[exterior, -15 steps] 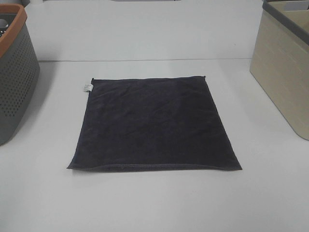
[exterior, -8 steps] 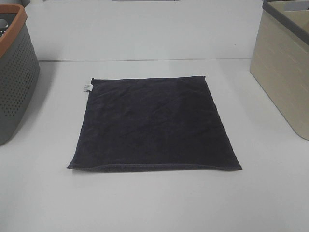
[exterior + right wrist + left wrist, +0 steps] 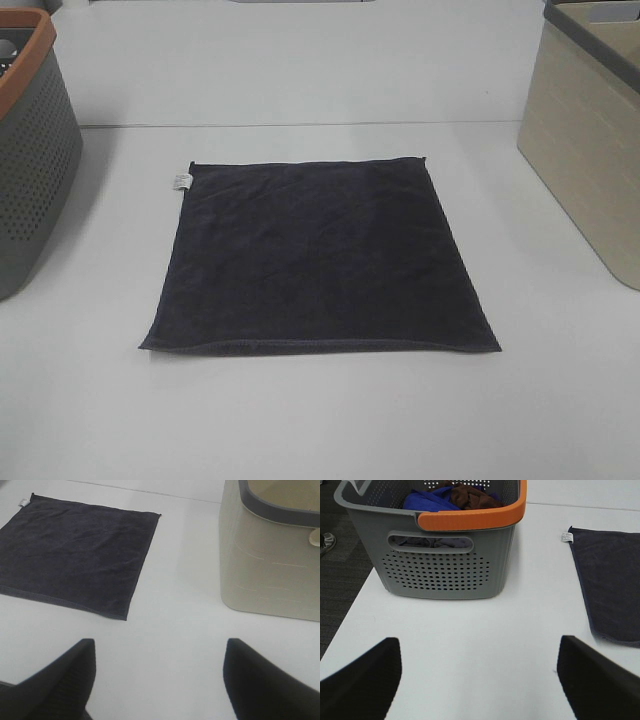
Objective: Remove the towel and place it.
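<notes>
The towel, a dark navy square cloth, lies flat in the middle of the white table, with a small white tag at its far left corner. Neither gripper shows in the exterior high view. In the left wrist view my left gripper is open over bare table, with the towel's edge off to one side. My right gripper is open too, above bare table between the towel and a beige basket. Nothing sits between either pair of fingers.
A grey perforated basket with an orange rim stands at the table's left edge and holds blue and brown cloths. A beige basket with a dark rim stands at the right. The table's left edge drops to dark floor.
</notes>
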`<state>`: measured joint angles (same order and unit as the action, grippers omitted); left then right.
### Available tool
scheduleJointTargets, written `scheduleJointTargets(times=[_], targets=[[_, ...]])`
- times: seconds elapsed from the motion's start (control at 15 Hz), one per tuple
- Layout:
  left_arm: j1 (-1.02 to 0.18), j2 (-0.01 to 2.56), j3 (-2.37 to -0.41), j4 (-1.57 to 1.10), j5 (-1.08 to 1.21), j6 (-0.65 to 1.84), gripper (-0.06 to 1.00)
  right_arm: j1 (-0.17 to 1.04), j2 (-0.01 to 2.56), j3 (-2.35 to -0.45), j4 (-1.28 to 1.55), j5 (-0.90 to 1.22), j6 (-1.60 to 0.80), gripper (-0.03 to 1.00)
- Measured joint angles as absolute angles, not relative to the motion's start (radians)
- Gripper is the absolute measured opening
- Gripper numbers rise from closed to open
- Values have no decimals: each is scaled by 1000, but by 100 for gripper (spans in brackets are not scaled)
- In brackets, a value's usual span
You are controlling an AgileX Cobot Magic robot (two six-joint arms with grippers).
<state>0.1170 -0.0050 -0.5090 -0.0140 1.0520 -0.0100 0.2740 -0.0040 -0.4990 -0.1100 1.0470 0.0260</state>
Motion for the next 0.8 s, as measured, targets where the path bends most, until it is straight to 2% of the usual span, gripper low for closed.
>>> scheduleJointTargets(times=[0.8], targets=[[117, -5, -509, -14, 1052, -10, 79, 274, -4, -499, -110, 1047, 26, 71]])
